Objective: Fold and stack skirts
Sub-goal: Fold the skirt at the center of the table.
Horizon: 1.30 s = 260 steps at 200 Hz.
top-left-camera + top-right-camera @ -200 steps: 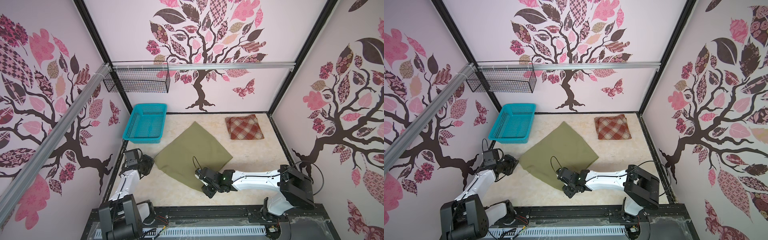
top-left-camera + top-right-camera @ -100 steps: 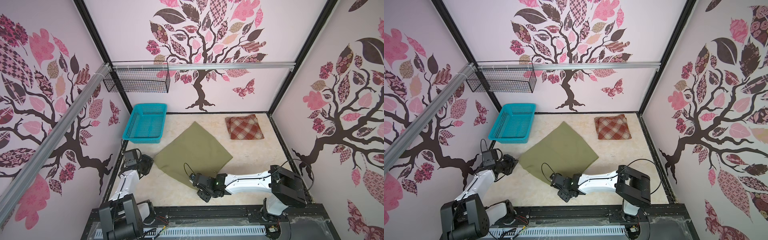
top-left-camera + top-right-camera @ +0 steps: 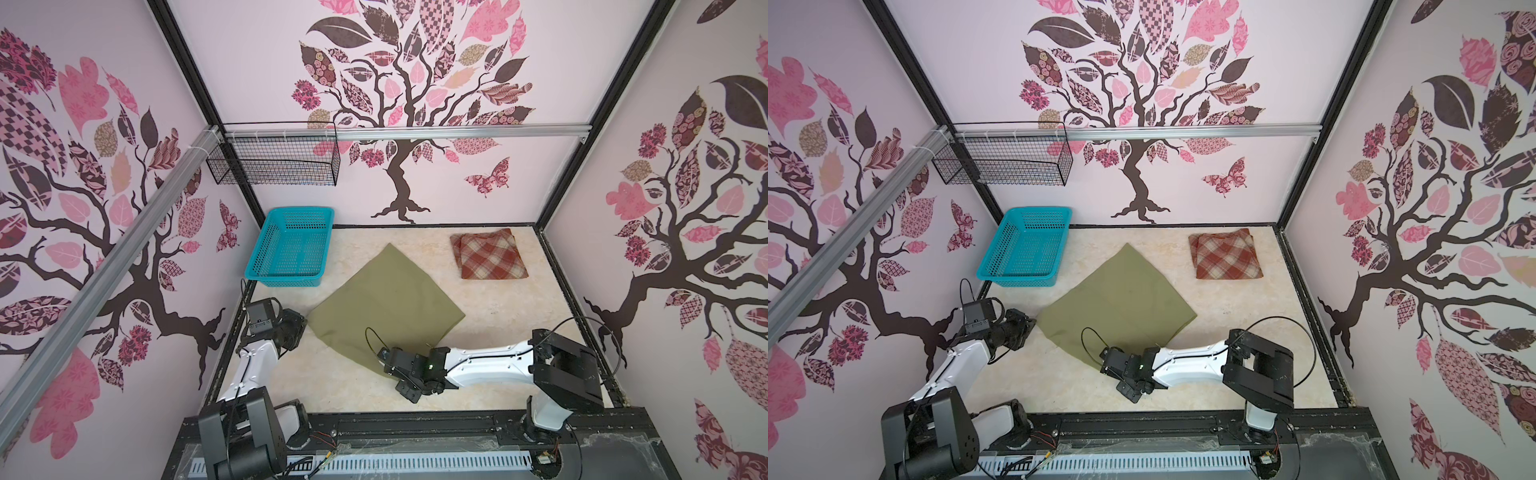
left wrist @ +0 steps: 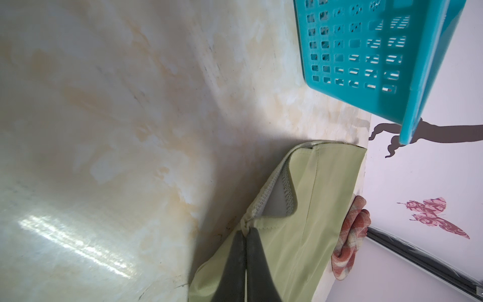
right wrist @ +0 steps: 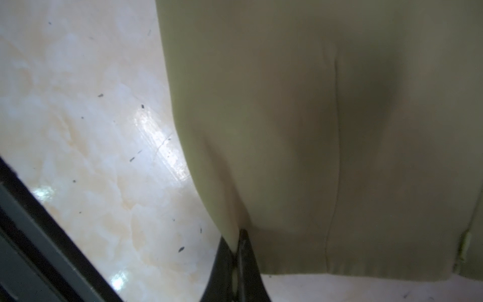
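Pale walls [image 3: 540, 83] printed with brown and pink trees close off three sides of your cell, and a cream marbled worktop [image 3: 503, 332] carries the work. A black wire basket [image 3: 274, 166] hangs from the rail [image 3: 457, 133] at the left end of the back wall.

Below it, a turquoise basket [image 3: 286, 280] stands in the far left corner of the worktop. Your left arm [image 3: 253, 365] reaches in along the left edge. The left wrist view shows your left fingers [image 4: 257, 264] pressed together on the left corner of the olive-green skirt [image 3: 386, 299], where a strip of grey-white lining [image 4: 277, 198] shows at the stitched hem.

That skirt lies flat as a diamond in the middle of the worktop in both top views. One corner points at the back wall, and its upper left edge lies near the turquoise basket but apart from it.

Your right arm [image 3: 490, 365] lies across the front of the worktop. In the right wrist view your right fingers [image 5: 249, 264] are closed, pinching the skirt's edge at its near corner. The cloth draws in toward the pinch. From above, the arm's wrist covers the fingertips.

At the far right, near the back wall, the plaid skirt [image 3: 490, 255] lies folded into a rectangle. It is well apart from the olive-green skirt, and neither arm touches it.
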Available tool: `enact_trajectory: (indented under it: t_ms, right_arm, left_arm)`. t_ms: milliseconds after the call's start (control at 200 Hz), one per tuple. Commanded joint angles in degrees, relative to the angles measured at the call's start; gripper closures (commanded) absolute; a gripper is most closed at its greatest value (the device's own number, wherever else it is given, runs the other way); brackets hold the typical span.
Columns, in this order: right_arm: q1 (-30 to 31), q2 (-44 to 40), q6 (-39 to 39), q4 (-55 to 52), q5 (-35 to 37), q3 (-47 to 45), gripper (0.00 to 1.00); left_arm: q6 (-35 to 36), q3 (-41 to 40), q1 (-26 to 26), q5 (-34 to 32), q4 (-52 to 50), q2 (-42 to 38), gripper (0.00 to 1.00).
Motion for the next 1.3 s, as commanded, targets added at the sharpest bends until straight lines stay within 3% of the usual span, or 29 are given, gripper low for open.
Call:
enact_trajectory:
  t_ms: [0,640,1055,1296]
  right_arm:
    - [0.2,-0.6,-1.3,-2.1,-3.0,0.7,1.0]
    - [1.0,-21.5,3.6,-5.8,-6.4,-1.7,1.0]
    - [11.0,-23.0,8.0,-5.2,-3.8,-1.4,1.0]
    - [11.3,-23.0,9.0,-2.2,-7.0,-2.7,1.0]
  left_arm:
    - [-1.0,0.5,0.5,0.6,-0.2,-1.5,1.0]
    - [-1.7,14.6,1.0,-2.7,-12.9,-14.1,1.0]
    - [-3.1,18.0,1.1,-2.8,-18.4,-20.1,1.0]
    - [-2.2,19.3,1.1,-4.4,-18.9,-20.9,1.0]
